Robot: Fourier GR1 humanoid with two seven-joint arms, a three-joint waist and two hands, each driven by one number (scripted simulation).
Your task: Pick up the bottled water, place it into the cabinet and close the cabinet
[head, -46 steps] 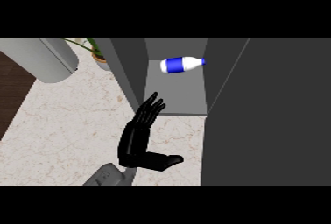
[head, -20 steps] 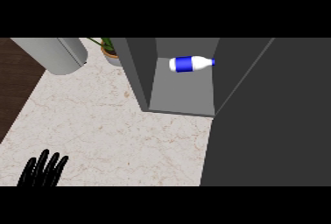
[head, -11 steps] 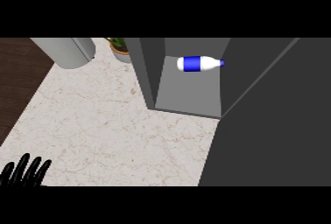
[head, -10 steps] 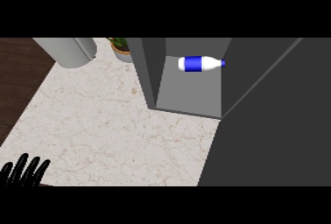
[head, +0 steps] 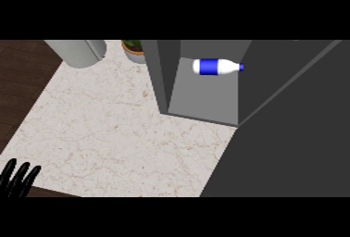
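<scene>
Bottled water (head: 217, 66), blue with white ends, lay on its side inside the open grey cabinet (head: 205, 99); I saw my left hand (head: 18, 178), black fingers straight and spread, far away at the marble tabletop's (head: 123, 139) lower-left corner.

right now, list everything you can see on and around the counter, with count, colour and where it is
bottled water: one, blue with white ends, lying on its side inside the cabinet, cap to the right
cabinet: one, dark grey, upper middle of the view, its inside open to view
cabinet door: one, dark grey, filling the right side
counter: one, pale marbled stone, centre and left
potted plant: one, green leaves in a brownish pot, at the top, just left of the cabinet
grey cylinder: one, light grey, top left on the counter
floor: dark brown wood, far left
left hand: one, black, fingers straight, bottom left corner
right hand: not in view
</scene>
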